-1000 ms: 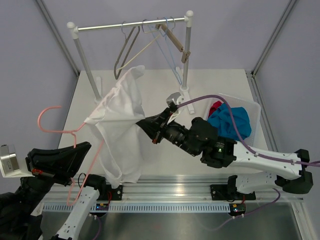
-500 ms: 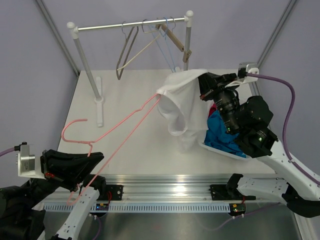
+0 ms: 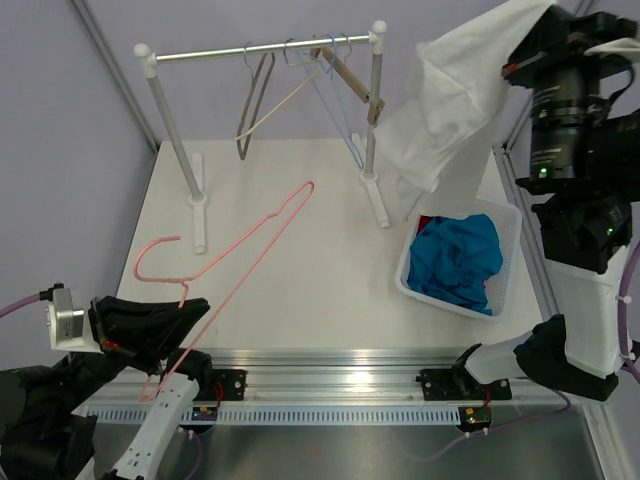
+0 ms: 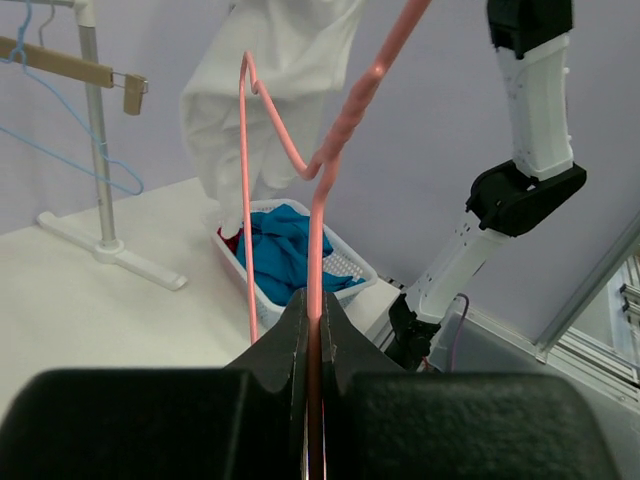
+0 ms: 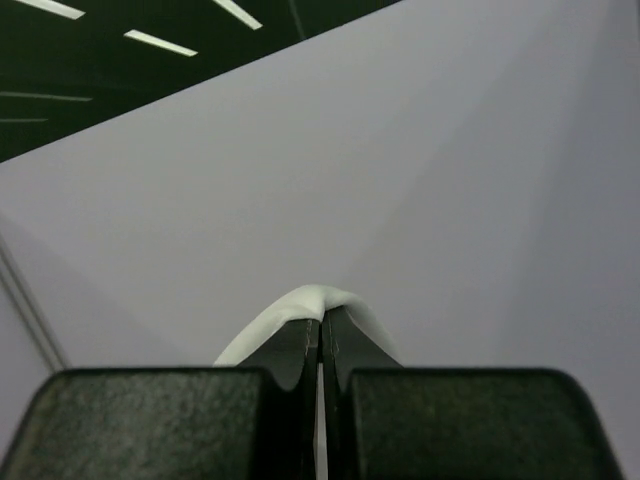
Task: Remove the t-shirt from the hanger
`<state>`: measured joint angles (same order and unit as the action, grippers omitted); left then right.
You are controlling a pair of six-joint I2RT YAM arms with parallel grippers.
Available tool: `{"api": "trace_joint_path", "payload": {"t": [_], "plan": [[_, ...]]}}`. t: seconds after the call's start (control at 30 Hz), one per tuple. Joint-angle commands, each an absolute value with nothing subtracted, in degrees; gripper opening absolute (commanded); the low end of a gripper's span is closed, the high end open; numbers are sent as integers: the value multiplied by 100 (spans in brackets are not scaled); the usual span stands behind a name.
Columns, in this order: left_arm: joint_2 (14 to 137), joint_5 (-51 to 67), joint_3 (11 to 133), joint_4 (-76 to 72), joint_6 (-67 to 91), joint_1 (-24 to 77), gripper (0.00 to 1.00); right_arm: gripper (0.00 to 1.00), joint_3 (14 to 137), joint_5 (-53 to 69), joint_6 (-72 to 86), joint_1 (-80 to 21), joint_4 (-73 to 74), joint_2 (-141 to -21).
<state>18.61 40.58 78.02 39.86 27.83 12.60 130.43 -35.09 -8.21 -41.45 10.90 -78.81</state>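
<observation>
The white t-shirt hangs free in the air at the upper right, above the basket and clear of the hanger. My right gripper is raised high and shut on a fold of the shirt, pinched at the jaw tips. The bare pink hanger slants over the table's left half. My left gripper is shut on its lower wire. In the left wrist view the pink wire runs up from the closed jaws, with the shirt behind it.
A metal clothes rail at the back carries several empty hangers. Its right post stands close to the hanging shirt. A white basket with blue and red clothes sits at the right.
The right arm pulled the t-shirt off the hanger, carrying it right and then high above the basket. The hanger, now bare, shifted slightly in the left gripper.
</observation>
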Motion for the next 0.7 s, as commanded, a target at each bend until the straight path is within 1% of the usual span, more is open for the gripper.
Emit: {"api": "trace_joint_path", "payload": {"t": [0.0, 0.17, 0.33, 0.43, 0.47, 0.53, 0.57, 0.63, 0.67], "plan": [[1775, 3762, 7700, 3867, 2575, 1283, 0, 0, 14007, -3726, -1590, -3868, 1634, -8234], [1749, 3692, 7515, 3867, 2575, 1283, 0, 0, 13537, -3630, -1591, -3323, 1565, -8244], [1758, 3569, 7453, 3902, 2531, 1283, 0, 0, 13018, -3367, -1178, -2866, 1582, -8060], [1767, 3446, 7374, 3902, 2514, 1283, 0, 0, 12079, -3200, -976, -2707, 1372, -7622], [1775, 3419, 7348, 3902, 2514, 1283, 0, 0, 11450, -3208, -949, -2681, 1119, -7498], [1793, 3401, 7321, 3885, 2522, 1283, 0, 0, 10875, -3234, -809, -2567, 933, -7120], [1793, 3401, 7321, 3893, 2522, 1283, 0, 0, 10367, -3243, -739, -2506, 792, -7015], [1811, 3393, 7295, 3894, 2522, 1283, 0, 0, 9899, -3217, -371, -2251, 721, -6672], [1819, 3401, 7295, 3902, 2531, 1283, 0, 0, 9479, -3226, -273, -2172, 651, -6558]]}}
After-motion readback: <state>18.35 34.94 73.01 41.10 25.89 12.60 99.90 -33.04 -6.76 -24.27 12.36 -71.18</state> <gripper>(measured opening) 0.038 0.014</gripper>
